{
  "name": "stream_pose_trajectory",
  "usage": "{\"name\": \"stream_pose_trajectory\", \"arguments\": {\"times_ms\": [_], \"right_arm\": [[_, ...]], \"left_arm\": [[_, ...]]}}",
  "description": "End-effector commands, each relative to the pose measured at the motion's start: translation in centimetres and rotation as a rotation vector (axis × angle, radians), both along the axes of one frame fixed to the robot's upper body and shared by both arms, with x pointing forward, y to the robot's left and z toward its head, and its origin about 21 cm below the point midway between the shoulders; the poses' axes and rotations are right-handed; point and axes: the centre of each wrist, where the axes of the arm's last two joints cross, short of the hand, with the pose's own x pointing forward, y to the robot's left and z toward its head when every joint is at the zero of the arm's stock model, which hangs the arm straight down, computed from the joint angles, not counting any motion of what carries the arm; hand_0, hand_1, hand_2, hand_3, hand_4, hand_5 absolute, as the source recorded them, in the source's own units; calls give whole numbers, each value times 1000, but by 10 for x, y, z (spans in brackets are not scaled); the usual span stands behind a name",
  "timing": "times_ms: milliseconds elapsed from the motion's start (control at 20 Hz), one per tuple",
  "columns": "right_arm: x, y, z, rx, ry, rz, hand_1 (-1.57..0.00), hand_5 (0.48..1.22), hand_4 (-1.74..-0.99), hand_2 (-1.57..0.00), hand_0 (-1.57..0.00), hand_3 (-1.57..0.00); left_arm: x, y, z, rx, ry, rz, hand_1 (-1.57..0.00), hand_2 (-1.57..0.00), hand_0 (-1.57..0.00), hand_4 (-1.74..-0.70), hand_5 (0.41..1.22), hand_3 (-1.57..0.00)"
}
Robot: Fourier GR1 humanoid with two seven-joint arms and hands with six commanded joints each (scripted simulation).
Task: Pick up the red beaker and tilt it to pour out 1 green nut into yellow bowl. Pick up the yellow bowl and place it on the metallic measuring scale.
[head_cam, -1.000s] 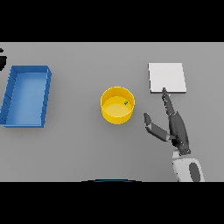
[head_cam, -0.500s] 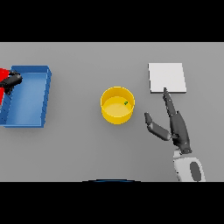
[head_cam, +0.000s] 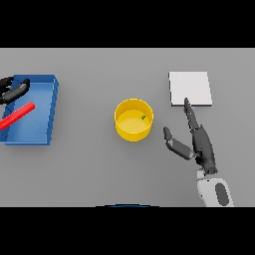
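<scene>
Grey table bears yellow bowl, blue tray.

Bare tabletop lay between my right hand and the yellow bowl, with nothing blocking. Toward the scale, only my own fingertips sat at its near edge.

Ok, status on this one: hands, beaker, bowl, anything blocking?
Left hand open, red beaker lying across blue tray. Right hand open beside yellow bowl, not touching. Green nut in bowl. Scale bare, path unobstructed.
</scene>
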Motion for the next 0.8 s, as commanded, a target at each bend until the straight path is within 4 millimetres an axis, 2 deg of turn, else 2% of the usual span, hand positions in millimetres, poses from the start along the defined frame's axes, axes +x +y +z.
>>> {"name": "stream_pose_trajectory", "arguments": {"times_ms": [0, 250, 400, 550, 750], "right_arm": [[-1, 0, 0, -3, 3, -2, 1, 688, -1164, 1, 1, 1], [-2, 0, 4, -76, 18, -10, 1, 677, -1163, 1, 1, 1], [0, 3, 9, -162, -14, 104, 1, 717, -1137, 1, 1, 1], [22, 3, 29, -407, -20, 224, 1, 716, -1190, 1, 1, 1], [43, 21, 49, -771, -93, 419, 1, 701, -1222, 1, 1, 1]], "left_arm": [[2, 1, -1, -2, -12, 12, -147, -140, -167, -724, 647, -118], [6, -2, 0, 8, -98, 15, -48, -45, -54, -711, 663, -38], [4, 1, 0, 3, -137, 10, -24, -23, -27, -713, 685, -19], [4, -2, 3, -17, -148, 0, -12, -11, -13, -719, 676, -9], [6, -4, -1, -42, -142, -4, -4, -4, -5, -719, 665, -3]]}}
